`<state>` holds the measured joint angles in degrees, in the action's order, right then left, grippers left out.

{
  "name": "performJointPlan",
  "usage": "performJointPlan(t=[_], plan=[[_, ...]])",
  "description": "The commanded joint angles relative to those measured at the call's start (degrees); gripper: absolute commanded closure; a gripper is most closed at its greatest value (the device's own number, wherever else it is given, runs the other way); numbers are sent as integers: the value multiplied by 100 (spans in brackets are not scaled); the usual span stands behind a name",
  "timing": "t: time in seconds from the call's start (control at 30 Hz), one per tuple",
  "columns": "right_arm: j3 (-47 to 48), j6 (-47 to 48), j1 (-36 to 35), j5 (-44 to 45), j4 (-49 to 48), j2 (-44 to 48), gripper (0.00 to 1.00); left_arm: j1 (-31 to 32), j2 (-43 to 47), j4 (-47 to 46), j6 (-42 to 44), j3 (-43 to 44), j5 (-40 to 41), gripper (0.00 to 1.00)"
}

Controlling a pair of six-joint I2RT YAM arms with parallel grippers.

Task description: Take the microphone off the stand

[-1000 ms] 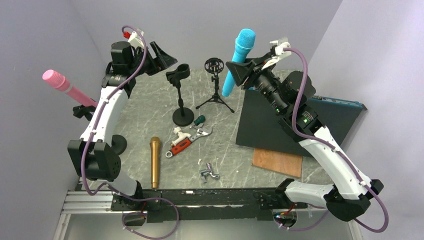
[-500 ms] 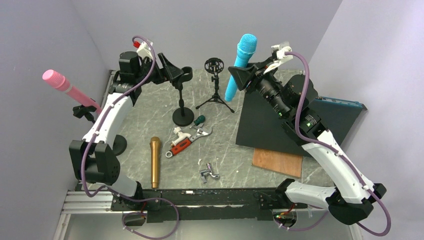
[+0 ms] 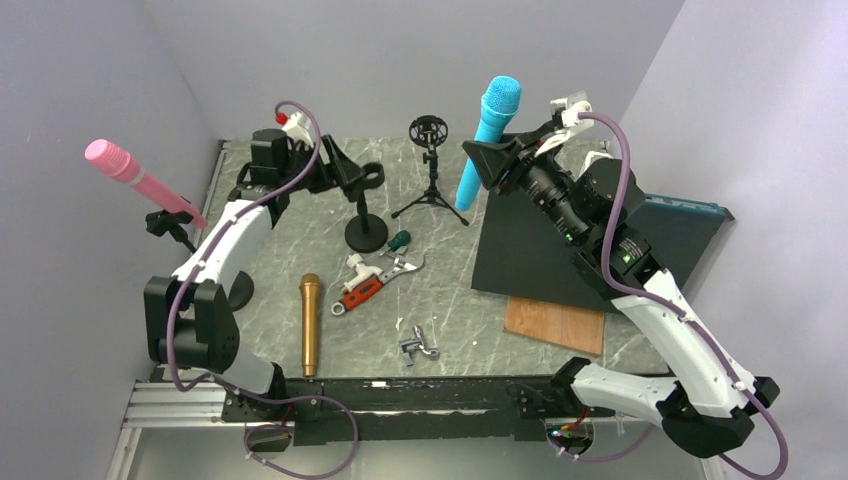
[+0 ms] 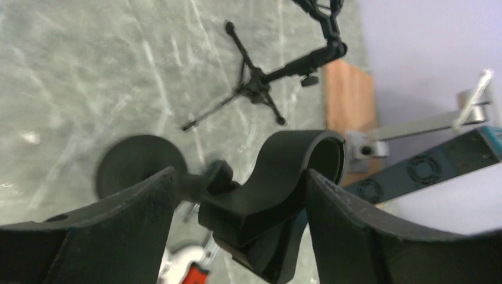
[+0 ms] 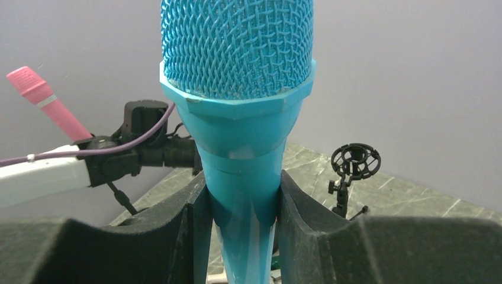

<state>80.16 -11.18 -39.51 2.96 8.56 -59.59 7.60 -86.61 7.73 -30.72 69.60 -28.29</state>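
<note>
My right gripper [image 3: 482,160] is shut on a blue microphone [image 3: 488,130] and holds it upright in the air, head up, right of the tripod stand. In the right wrist view the fingers [image 5: 177,236] clamp the blue microphone's [image 5: 240,118] tapered body. The black round-base stand [image 3: 366,232] has an empty clip [image 3: 369,176]. My left gripper [image 3: 350,172] is open and straddles that clip [image 4: 278,177]; its right finger [image 4: 355,225] touches it and the left finger [image 4: 118,219] stands slightly off.
A pink microphone [image 3: 135,175] sits in another stand at the far left. A tripod stand with a shock mount [image 3: 430,165] is at the back. A gold microphone [image 3: 310,322], a wrench and tools [image 3: 375,275], a metal part [image 3: 420,345], a black board [image 3: 540,250] and wood [image 3: 555,325] lie about.
My left gripper moved right and down until its jaws straddle the empty clip. My right gripper carried the blue microphone slightly down and to the right.
</note>
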Motion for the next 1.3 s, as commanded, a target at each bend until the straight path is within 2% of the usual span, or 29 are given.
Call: performJointPlan(t=[0.0,0.17,0.3,0.47,0.63,0.83,0.93,1.07,1.17,1.27], plan=[[53,-86,-6,40,55,176,100,23,-353,726,424,48,107,19],[61,-172,-5,-76,144,149,100,23,-280,772,394,384,206,11],[61,-375,-7,-240,93,35,100,23,-213,1316,487,1126,431,2],[100,-796,-2,-532,-111,-203,100,19,-157,2413,696,2435,983,1],[96,-1162,-5,-664,-273,-427,100,23,399,2629,502,2715,1346,2],[211,-1655,-4,-716,-220,-802,100,196,1615,1912,59,1931,455,4],[280,-1886,-12,-898,-237,-990,100,445,2457,1460,-52,1052,15,3],[263,-2181,-113,-1142,-369,-1249,100,713,3918,883,-652,-168,-404,1],[248,-2394,-297,-1305,-488,-1511,100,795,4853,1052,-801,-692,-406,1],[229,-2648,-562,-1373,-647,-1805,100,795,5484,1867,-632,-823,-176,1]])
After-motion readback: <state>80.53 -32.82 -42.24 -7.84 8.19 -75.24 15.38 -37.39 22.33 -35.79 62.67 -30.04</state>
